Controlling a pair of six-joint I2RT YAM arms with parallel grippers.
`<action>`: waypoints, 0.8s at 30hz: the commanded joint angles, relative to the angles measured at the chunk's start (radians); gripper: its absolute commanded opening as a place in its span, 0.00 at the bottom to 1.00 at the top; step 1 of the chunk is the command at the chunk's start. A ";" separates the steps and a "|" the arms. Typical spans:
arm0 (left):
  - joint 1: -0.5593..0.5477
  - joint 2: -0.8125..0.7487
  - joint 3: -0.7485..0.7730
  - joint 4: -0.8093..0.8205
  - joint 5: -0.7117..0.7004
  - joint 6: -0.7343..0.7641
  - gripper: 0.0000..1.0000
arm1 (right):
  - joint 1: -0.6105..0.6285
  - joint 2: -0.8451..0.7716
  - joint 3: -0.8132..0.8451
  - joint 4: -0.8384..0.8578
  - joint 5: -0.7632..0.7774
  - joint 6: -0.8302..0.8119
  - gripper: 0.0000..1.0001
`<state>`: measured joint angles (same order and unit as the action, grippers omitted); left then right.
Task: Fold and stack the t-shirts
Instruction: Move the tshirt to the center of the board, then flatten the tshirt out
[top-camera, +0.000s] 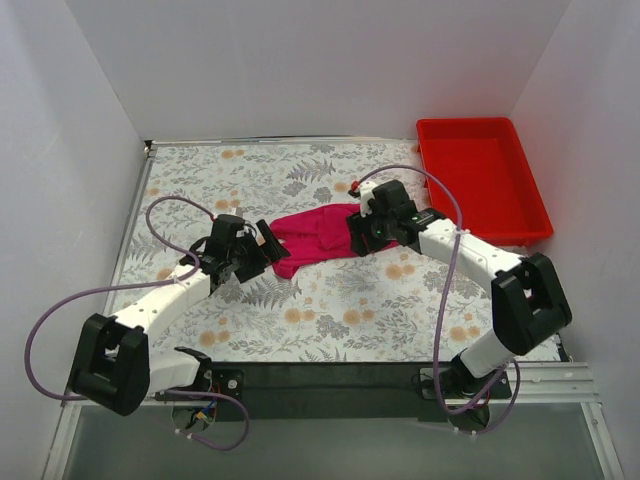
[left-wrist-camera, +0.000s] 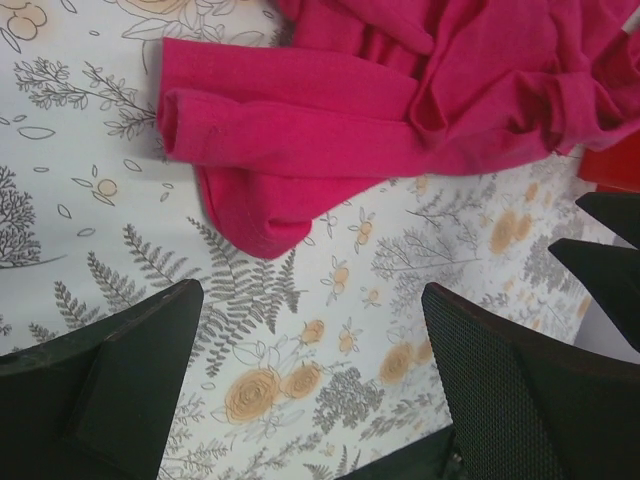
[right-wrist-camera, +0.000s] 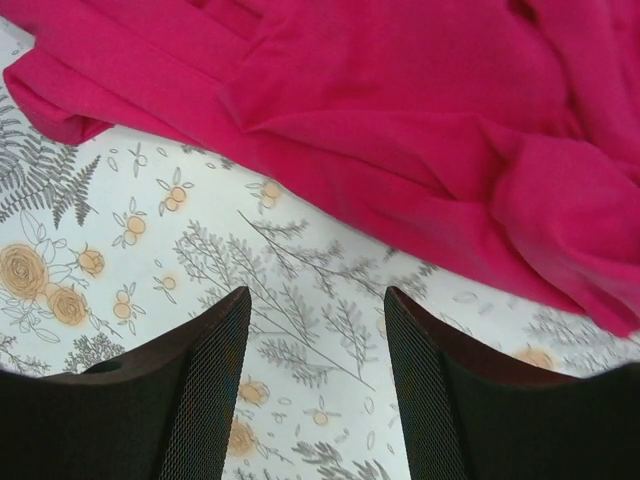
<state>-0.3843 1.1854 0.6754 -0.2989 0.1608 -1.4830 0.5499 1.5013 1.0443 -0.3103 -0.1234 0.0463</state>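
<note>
Top external: crumpled magenta-pink t-shirt (top-camera: 316, 238)

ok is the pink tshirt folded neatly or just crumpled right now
Crumpled, not folded: the t-shirt lies in a bunched heap on the table, and both wrist views show loose, irregular creases rather than flat layers.

a lab-style robot test cell: plain white walls (top-camera: 300, 60) enclose a floral-clothed table (top-camera: 340, 320).
</note>
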 joint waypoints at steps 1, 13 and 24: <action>-0.014 0.062 -0.014 0.118 -0.082 -0.026 0.84 | 0.057 0.083 0.107 0.074 -0.036 -0.042 0.53; -0.057 0.240 -0.014 0.202 -0.083 0.003 0.70 | 0.165 0.404 0.318 0.111 -0.015 -0.014 0.53; -0.084 0.307 -0.007 0.230 -0.107 0.023 0.43 | 0.165 0.448 0.332 0.111 0.096 -0.019 0.34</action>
<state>-0.4618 1.4879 0.6617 -0.0925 0.0860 -1.4807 0.7174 1.9598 1.3319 -0.2218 -0.0841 0.0322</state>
